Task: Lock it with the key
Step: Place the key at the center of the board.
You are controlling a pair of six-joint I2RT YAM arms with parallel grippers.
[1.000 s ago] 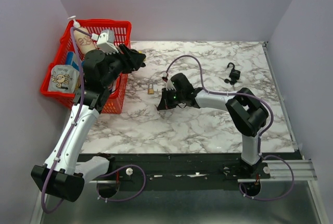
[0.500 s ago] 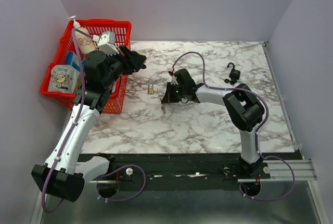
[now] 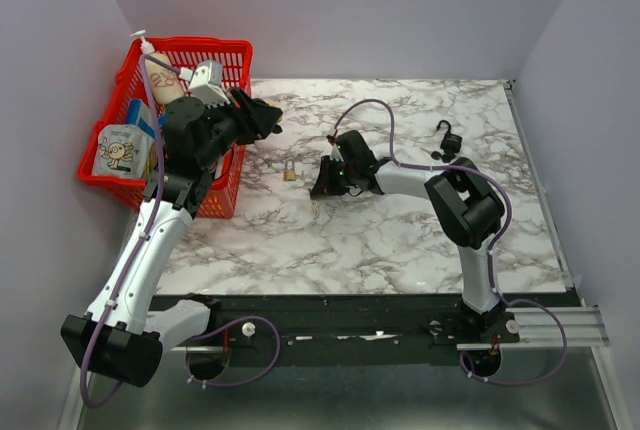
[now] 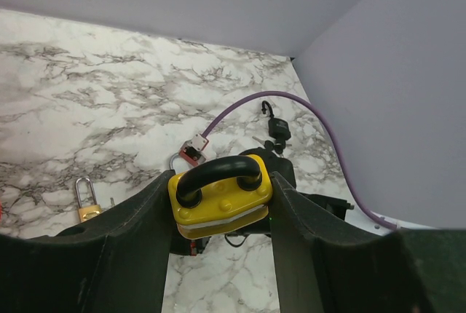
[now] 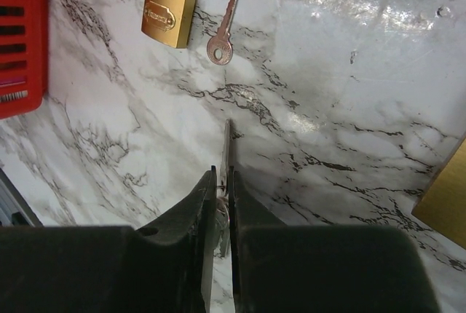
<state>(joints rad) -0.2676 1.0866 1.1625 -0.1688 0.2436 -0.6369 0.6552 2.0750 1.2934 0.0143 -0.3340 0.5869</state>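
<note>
Left end effector (image 4: 221,182) is gripping a yellow padlock (image 4: 220,200); right end effector (image 5: 223,176) is seemingly pinching a key (image 5: 226,142).

left arm (image 3: 140,250) reaches up from its base, wrist turned rightward, left gripper (image 4: 218,185) clamped on a yellow padlock (image 4: 222,204). right arm (image 3: 405,182) folds at the elbow and stretches left. right gripper (image 5: 223,182) points down, fingers a thin slit apart around a key (image 5: 226,145); grip unclear.
</note>
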